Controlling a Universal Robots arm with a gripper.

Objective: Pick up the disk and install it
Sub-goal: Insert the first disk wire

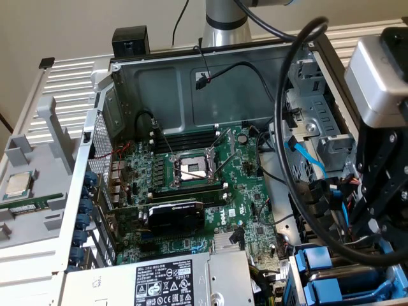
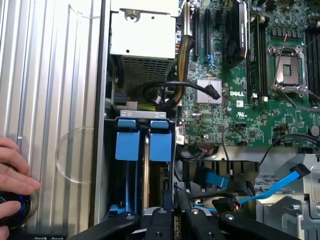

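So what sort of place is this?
Probably a test bench for robot computer assembly: an opened desktop case, its Dell motherboard exposed, a robot gripper by the blue drive carriers.

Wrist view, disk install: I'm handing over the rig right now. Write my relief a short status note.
Gripper: shut, just above the drive bay in the open grey metal computer case.
Disk: the rectangular silver metal hard drive in its blue plastic carrier stands on edge in that bay, beside the boxy silver power supply.
Done: disk is in the bay.
Left: unclear whether it is fully seated, or whether the gripper grips it.
A person's hand rests on a blue-lit control outside the case.
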